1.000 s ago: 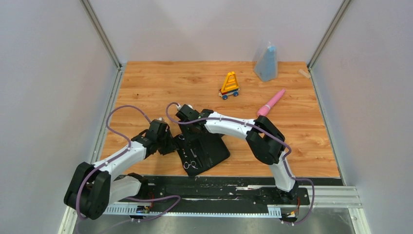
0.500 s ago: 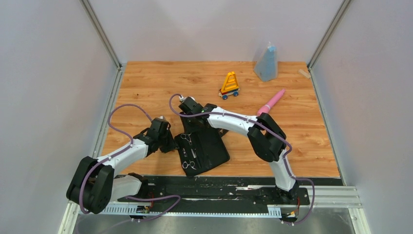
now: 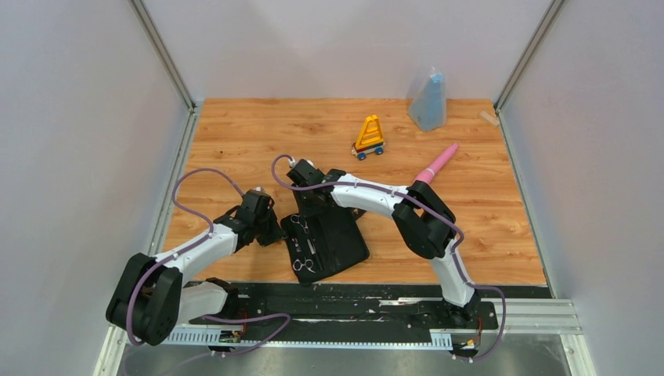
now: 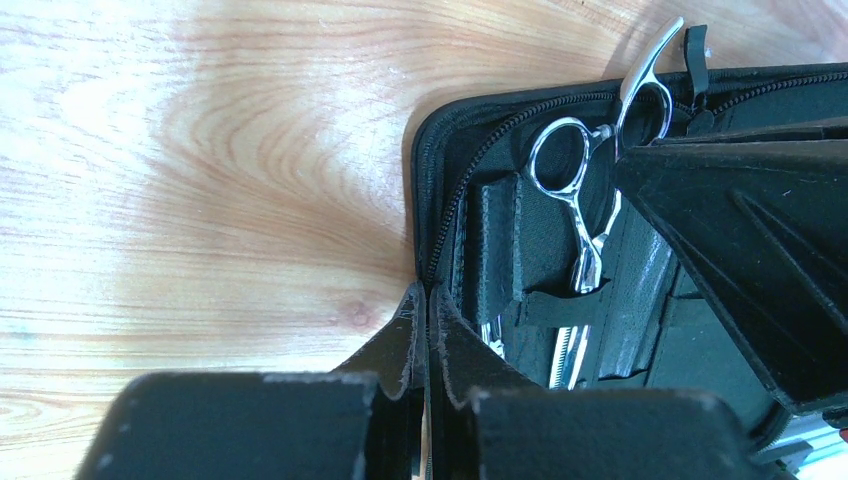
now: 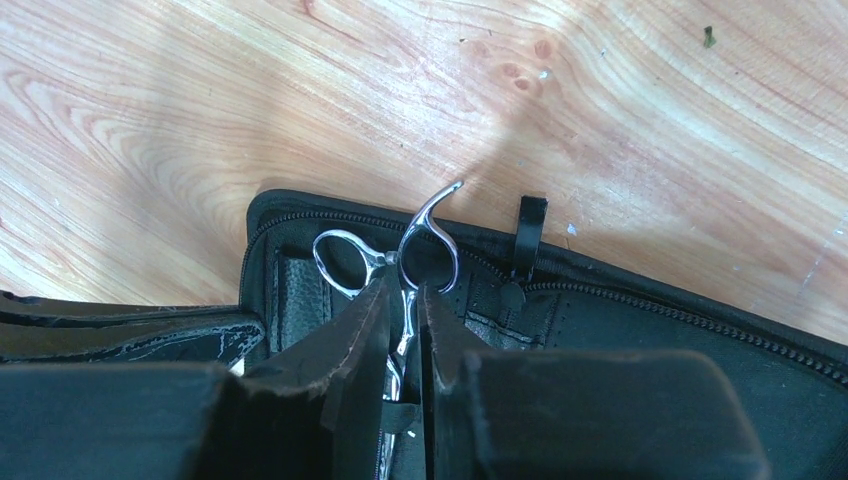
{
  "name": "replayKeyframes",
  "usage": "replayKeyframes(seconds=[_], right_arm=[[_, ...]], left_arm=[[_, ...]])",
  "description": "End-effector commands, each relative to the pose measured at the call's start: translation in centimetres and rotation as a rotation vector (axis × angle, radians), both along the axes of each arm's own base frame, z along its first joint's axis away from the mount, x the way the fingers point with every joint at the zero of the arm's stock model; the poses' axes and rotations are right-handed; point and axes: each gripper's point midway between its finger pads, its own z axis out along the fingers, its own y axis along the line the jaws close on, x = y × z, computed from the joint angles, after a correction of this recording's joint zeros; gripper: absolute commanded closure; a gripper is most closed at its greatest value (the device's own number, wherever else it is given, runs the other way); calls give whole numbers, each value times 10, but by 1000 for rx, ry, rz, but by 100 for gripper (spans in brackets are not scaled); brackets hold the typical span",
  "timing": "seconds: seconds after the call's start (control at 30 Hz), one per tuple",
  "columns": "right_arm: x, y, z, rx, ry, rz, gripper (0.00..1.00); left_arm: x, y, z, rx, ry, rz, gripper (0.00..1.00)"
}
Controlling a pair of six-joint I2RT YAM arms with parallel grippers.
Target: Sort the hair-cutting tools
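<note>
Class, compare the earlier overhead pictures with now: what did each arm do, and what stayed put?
The right gripper drew a little toward the far end of the black case and closed around the far scissors. The left gripper shut at the case's left rim. The case, near scissors, yellow toy and pink wand stayed put.
</note>
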Motion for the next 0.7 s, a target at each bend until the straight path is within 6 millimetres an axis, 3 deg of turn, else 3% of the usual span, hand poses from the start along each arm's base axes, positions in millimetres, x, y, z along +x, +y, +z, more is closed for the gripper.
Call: replayKeyframes(seconds=[0.0, 0.33, 0.5, 0.67], right_arm=[[-3, 6, -11, 10, 14, -1, 83], [-17, -2, -22, -30, 31, 25, 83], [-23, 1, -21, -37, 30, 44, 98], [-34, -1, -14, -64, 20, 56, 100]], left_arm=[[-1, 5, 1, 12, -2, 40, 100], [-1, 5, 5, -6, -14, 58, 100], [-1, 7, 4, -1, -16, 73, 100], [0, 11, 4, 7, -23, 99, 100]])
